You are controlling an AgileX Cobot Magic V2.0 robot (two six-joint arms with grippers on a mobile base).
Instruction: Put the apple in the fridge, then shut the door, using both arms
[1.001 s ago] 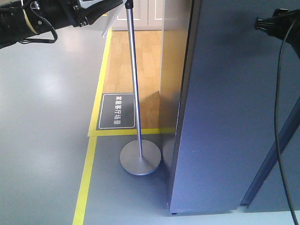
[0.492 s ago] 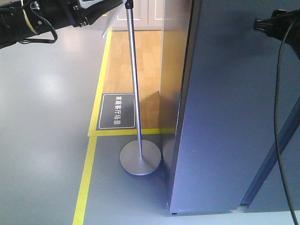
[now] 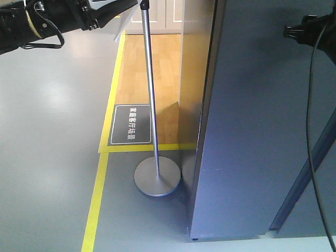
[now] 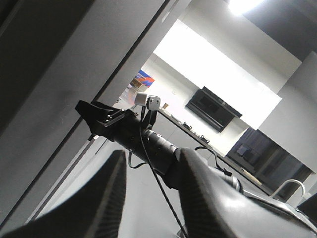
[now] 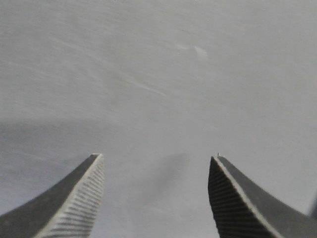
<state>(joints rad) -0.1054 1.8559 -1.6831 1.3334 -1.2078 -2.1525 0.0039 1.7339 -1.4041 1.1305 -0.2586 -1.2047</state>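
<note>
The dark blue-grey door (image 3: 262, 131) fills the right of the front view, showing only its outer face. The fridge's inside and the apple are hidden. My right arm (image 3: 310, 26) reaches to that face from the upper right. In the right wrist view my right gripper (image 5: 156, 157) is open and empty, its tips very near the plain grey door (image 5: 158, 74). My left arm (image 3: 42, 21), with a yellow band, hangs at the top left, away from the door. My left gripper (image 4: 152, 152) is open and empty, looking at the right arm (image 4: 148, 136).
A silver sign pole (image 3: 149, 89) on a round base (image 3: 157, 177) stands just left of the door's edge. Yellow tape (image 3: 97, 199) and a dark floor label (image 3: 131, 124) mark the grey floor. Wood flooring (image 3: 163, 63) lies behind.
The end of my right arm has shifted slightly against the door face, but the door's left edge has stayed in place. The left arm has not moved.
</note>
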